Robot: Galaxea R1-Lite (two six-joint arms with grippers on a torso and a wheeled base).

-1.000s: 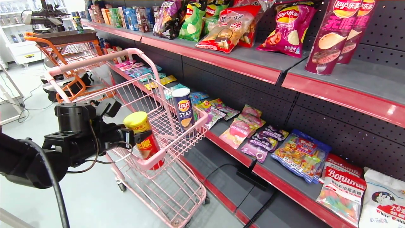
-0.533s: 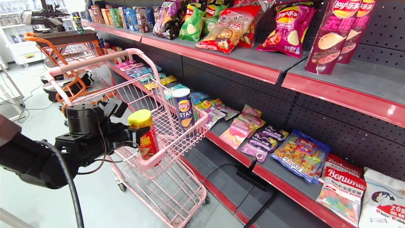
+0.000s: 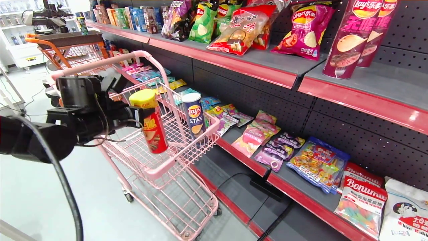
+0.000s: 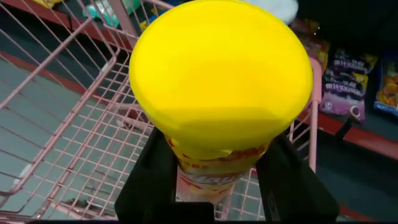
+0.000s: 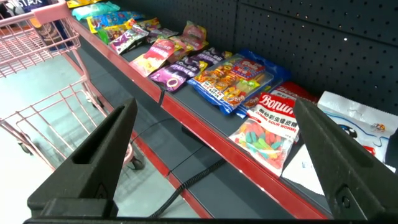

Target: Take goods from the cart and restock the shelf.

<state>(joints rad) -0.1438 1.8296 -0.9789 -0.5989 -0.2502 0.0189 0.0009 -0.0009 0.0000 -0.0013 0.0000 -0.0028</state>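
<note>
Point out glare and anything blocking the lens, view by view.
Head view: a glare spot on the glossy red shelf edge. Left wrist view: the yellow lid of the red chip can, held in the left gripper, blocks much of the pink wire cart. Right wrist view: the open right gripper shows dark fingers in the foreground.

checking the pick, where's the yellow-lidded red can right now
On the robot's left in the head view: the yellow-lidded red can is held near upright in the left gripper over the pink cart basket, left of the blue can standing inside it.
</note>
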